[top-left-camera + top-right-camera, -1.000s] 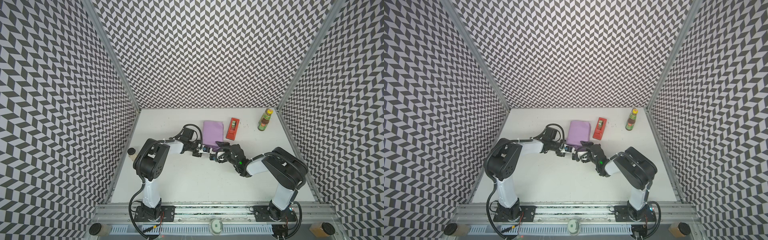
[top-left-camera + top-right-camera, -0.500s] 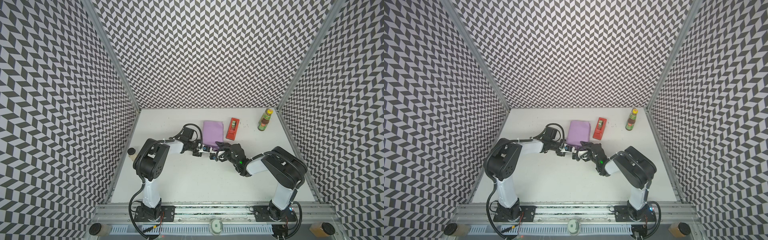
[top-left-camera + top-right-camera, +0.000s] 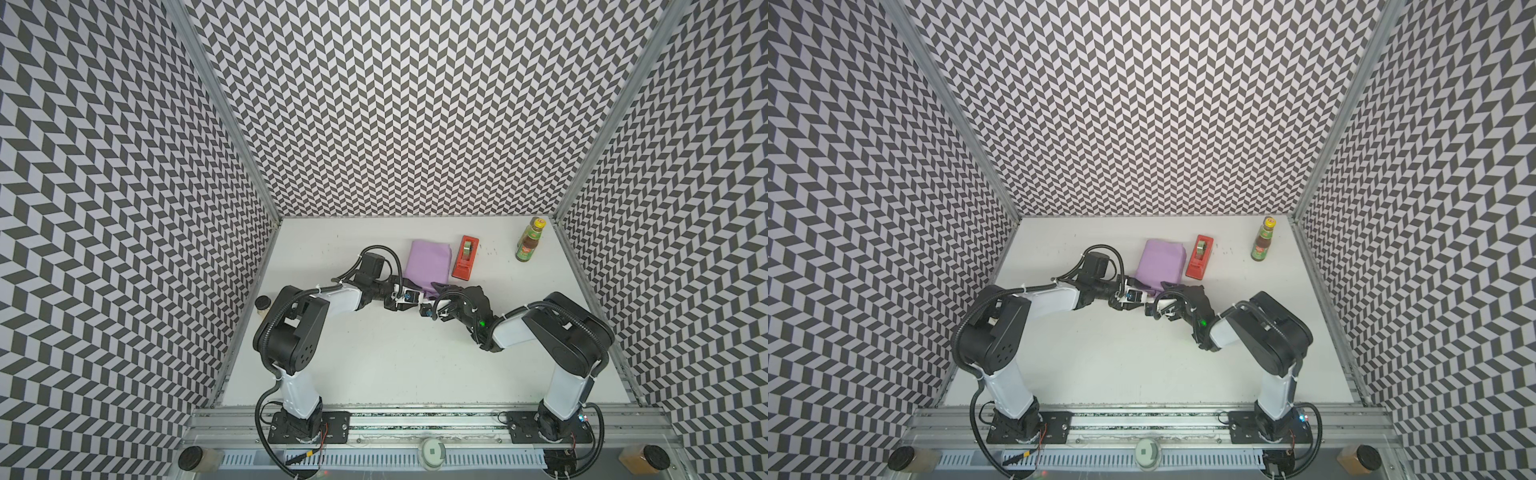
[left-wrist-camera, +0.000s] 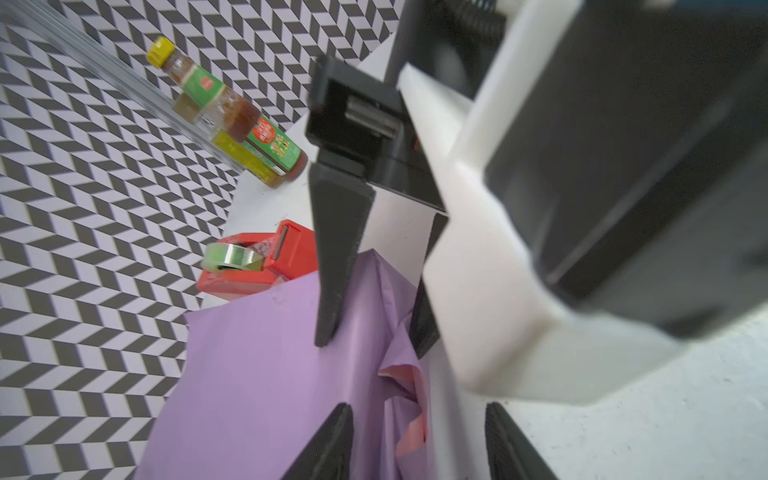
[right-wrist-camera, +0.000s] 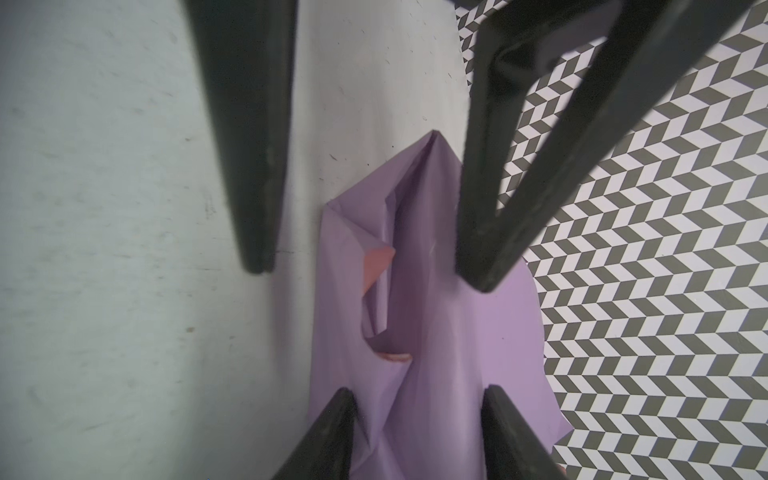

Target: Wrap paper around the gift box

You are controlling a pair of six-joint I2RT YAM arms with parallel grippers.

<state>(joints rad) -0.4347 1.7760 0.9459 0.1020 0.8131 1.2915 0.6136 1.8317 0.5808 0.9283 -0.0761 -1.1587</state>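
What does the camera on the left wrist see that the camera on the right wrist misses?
Only the left wrist view: a sauce bottle, a red tape dispenser with its tape roll, and the right gripper from outside, jaws apart at the end of the paper. Only the right wrist view: the left gripper from outside, jaws wide, one finger over bare table, one over the paper. Both: the lilac paper folded over, its pink underside peeking from a loose flap, and the chevron wall.

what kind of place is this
Probably a robot lab test cell: black-and-white chevron-patterned walls box in a white tabletop, with the left arm and right arm bolted to an aluminium rail.
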